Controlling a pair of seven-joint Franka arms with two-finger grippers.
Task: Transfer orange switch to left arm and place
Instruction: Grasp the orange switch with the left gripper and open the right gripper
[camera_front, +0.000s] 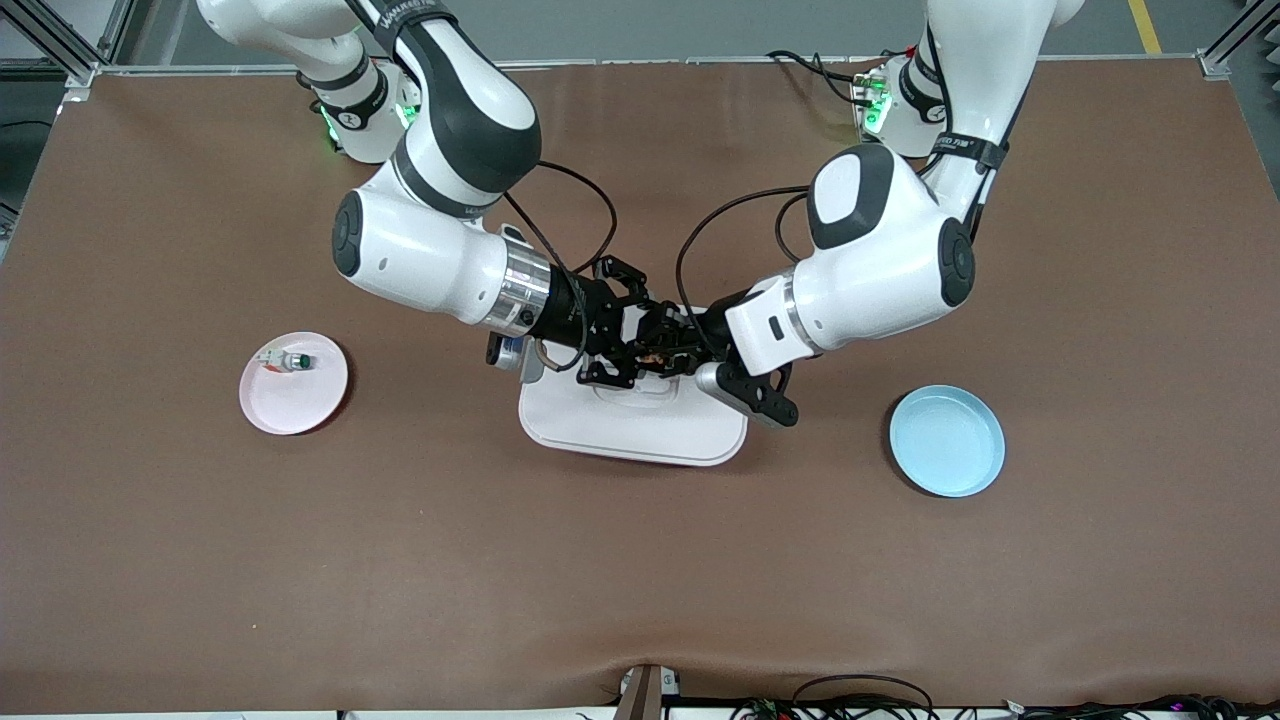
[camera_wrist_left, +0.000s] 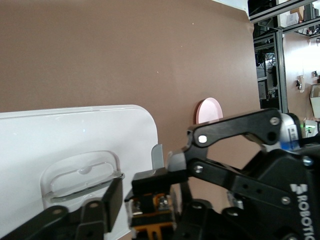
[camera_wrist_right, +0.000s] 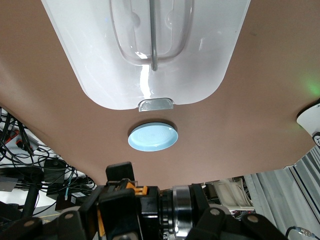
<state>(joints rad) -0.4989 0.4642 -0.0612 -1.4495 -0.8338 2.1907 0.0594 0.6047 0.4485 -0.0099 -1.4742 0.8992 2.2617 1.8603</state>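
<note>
Two sets of jaws tip to tip, up in the air over box (camera_front: 632, 428). Right gripper (camera_front: 645, 352), on the arm reaching in from its own end of the table: clenched on switch (camera_front: 655, 356). Left gripper (camera_front: 675, 342) in close against the same part; whether gripping it or loose, cannot tell.

Switch between the two sets of jaws, raised above box lid, not touching it. Tiny and stubby: black body, orange band and face. Orange visible low on the part in left wrist view (camera_wrist_left: 150, 212), and only as small flecks in right wrist view (camera_wrist_right: 132, 189).

Directly under jaws: box, white, rounded corners, clear recessed handle sunk in lid, grey clip at one end. Lid closed and flat.

Well apart from jaws, toward right arm's end: pink plate (camera_front: 293, 395), with white part (camera_front: 285, 361), green-tipped, lying on it. Well apart from jaws, toward left arm's end: blue plate (camera_front: 947, 441), flat on brown table (camera_front: 640, 580).
</note>
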